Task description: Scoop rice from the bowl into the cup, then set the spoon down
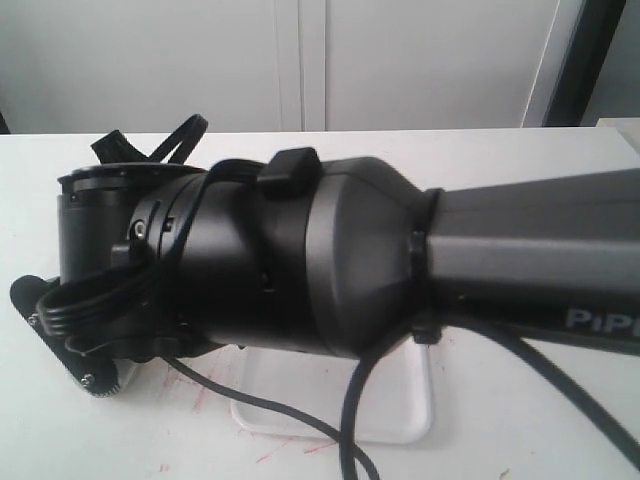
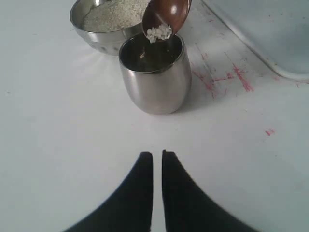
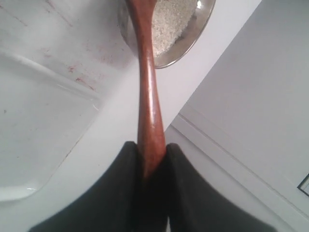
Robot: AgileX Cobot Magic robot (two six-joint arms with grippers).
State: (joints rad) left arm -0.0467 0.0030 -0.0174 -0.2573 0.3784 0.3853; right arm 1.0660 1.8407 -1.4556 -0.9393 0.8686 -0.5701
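1. Black casing of an arm (image 1: 380, 260) fills the exterior view. It lies level from the 3 o'clock edge across to 9 o'clock, where its wrist end sits. That view does not show its tool.
2. A dark cable (image 1: 350, 420) loops off the arm toward 6 o'clock, passing over a clear tray (image 1: 400, 420) that lies flat on the white worktop (image 1: 520, 440).
3. Pale letters "PiP" stand on the arm's casing at about 4 o'clock, cut off by the frame edge.
4. The right tool (image 3: 150, 145) pinches the spoon (image 3: 147, 87) by the handle, with a finger tight against each side. The handle runs straight out from the tool toward the bowl (image 3: 193, 34).
5. The spoon's head is tipped over the cup (image 2: 154, 82), and a small clump of rice (image 2: 159, 33) sits at its lower lip, just above the cup's mouth.
6. The cup stands upright on the worktop just beside the bowl, but I cannot tell whether the two touch. The bowl lies beyond the cup as seen from the left tool (image 2: 157, 154) and holds a level bed of rice.
7. The left tool hangs low over the worktop, aimed at the cup but apart from it. Its fingers are pressed almost together with only a thin slit between them, and they hold nothing.
8. Red marks (image 2: 239, 79) streak the worktop between the cup and the tray.
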